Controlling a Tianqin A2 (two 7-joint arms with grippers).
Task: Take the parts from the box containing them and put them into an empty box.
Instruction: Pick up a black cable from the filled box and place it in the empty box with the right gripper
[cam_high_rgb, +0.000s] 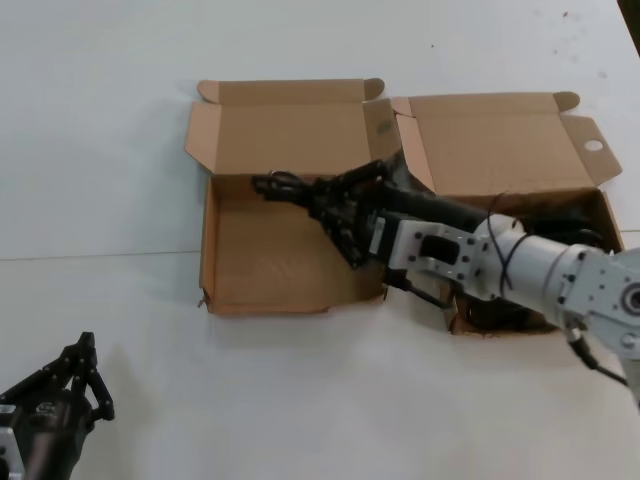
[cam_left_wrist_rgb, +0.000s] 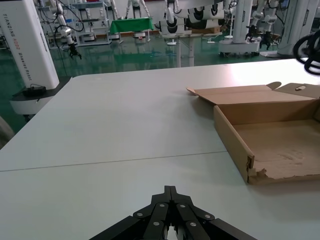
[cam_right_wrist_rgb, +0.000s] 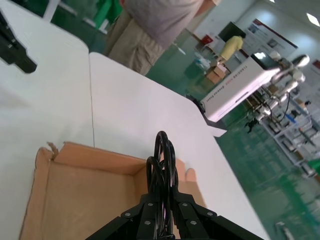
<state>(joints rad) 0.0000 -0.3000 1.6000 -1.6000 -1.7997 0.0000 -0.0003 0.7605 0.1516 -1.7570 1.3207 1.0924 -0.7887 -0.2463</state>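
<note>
Left gripper (cam_high_rgb: 82, 362) parked low at the near-left corner of the white tabletop (cam_high_rgb: 100, 150), well apart from both boxes; in its wrist view the jaws look drawn together on nothing, tips meeting. Next along, the empty box (cam_high_rgb: 225, 285) lies open, lid folded back, ragged front edge, floor bare. Right arm reaches across from the right, its gripper (cam_high_rgb: 318, 198) hanging over the rear part of that box's floor, just in front of the lid hinge. Jaws clamped on a coiled power cord (cam_high_rgb: 278, 184); right wrist view shows the black loops (cam_right_wrist_rgb: 162, 165) sticking out beyond the tips, over the cardboard floor (cam_right_wrist_rgb: 75, 195). Cannot tell whether the cord already touches the floor or hangs just above. Far right, the box containing them (cam_high_rgb: 590, 175), round hole in its lid flap, is mostly hidden by the arm; dark contents show inside, but cannot count how many cords remain. Step in hand, as judged: transfer leg, cord carried over the target and about to be placed. Next move likely calls for lowering a bit, parting the jaws so the floppy bundle drops inside the walls, then lifting clear without snagging loops and going back to the source box.
</note>
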